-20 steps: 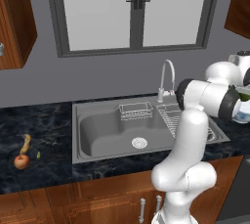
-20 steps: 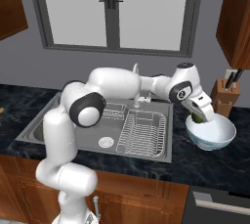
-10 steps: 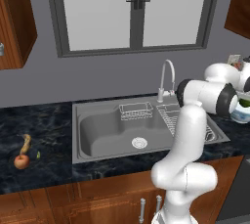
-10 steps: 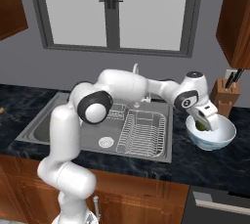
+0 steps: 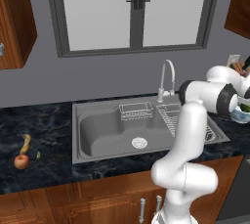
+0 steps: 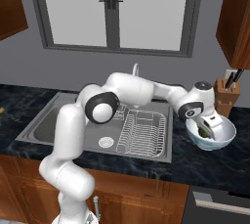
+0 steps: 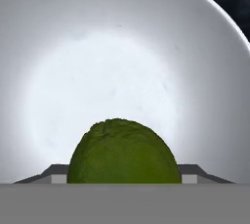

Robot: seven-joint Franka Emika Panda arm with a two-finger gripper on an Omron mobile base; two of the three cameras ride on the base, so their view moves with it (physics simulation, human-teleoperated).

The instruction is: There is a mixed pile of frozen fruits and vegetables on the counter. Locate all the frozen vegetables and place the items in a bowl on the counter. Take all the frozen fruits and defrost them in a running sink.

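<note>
The 2 dark fingers of the gripper (image 6: 205, 131) stand wide, 1 on each side of the round lumpy green ball (image 7: 123, 151), which sits between them; in the hand view each tip (image 7: 54, 171) shows just at the ball's flank, and whether they press it or merely flank it cannot be told. The ball is low inside the round white bowl (image 6: 225, 135) with pale bluish shading, whose smooth inner wall (image 7: 122, 61) rises all around it. In the right base view the hand dips over the bowl's far-left rim, and a bit of green (image 6: 203, 132) shows inside.

The bowl stands on the black marbled counter (image 6: 205, 162), just right of the wide grey steel sink (image 5: 112, 132) and in front of a brown wooden knife block (image 6: 225, 101). The sink has a round drain (image 5: 139, 143), wire racks (image 6: 139, 132) and a tall curved silver faucet (image 5: 167, 77).

Well apart, on the counter left of the sink, lie the small red-orange round fruit (image 5: 21, 161), the slim curved yellow-brown fruit (image 5: 26, 143) touching it from behind, and a tiny green bit (image 5: 38, 155) just beside them.
</note>
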